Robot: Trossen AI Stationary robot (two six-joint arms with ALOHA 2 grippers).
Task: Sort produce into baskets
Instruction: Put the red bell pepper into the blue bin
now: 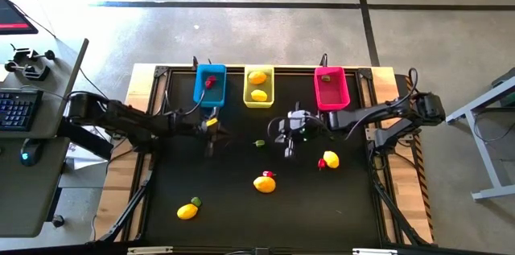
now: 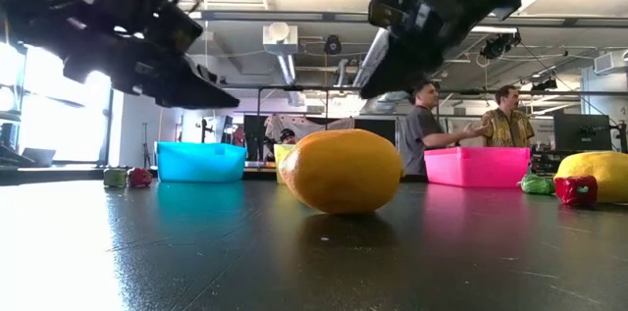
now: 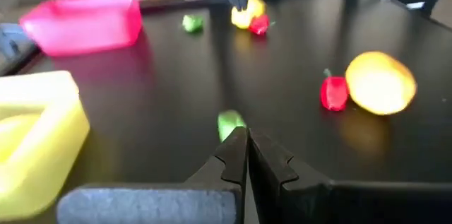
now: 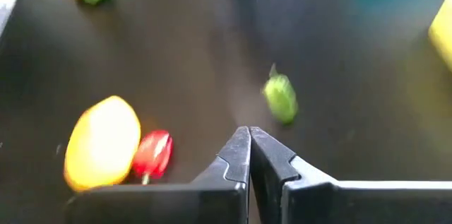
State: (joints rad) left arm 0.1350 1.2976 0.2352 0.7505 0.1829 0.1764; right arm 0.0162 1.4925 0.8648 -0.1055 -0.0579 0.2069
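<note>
Black tabletop [image 1: 241,223] fills my overhead view, with three baskets lined along its far edge: blue basket [image 1: 209,84] holding a red piece, yellow basket [image 1: 258,87] holding two lemons, pink basket [image 1: 331,88] holding a green bit. I see my left gripper [image 1: 212,129] just in front of the blue basket, fingers pressed together on nothing. My right gripper [image 1: 291,136] hangs near the pink basket, likewise closed and empty. Between them lies one small green piece [image 1: 259,143], free on all sides. Loose lemons sit nearer me: one with a red bit at centre [image 1: 264,183], one beside the right arm [image 1: 331,159], one with a green bit at front left [image 1: 187,211]. Open table lies between. Two people [image 2: 461,134] stand beyond it. I read no writing.
</note>
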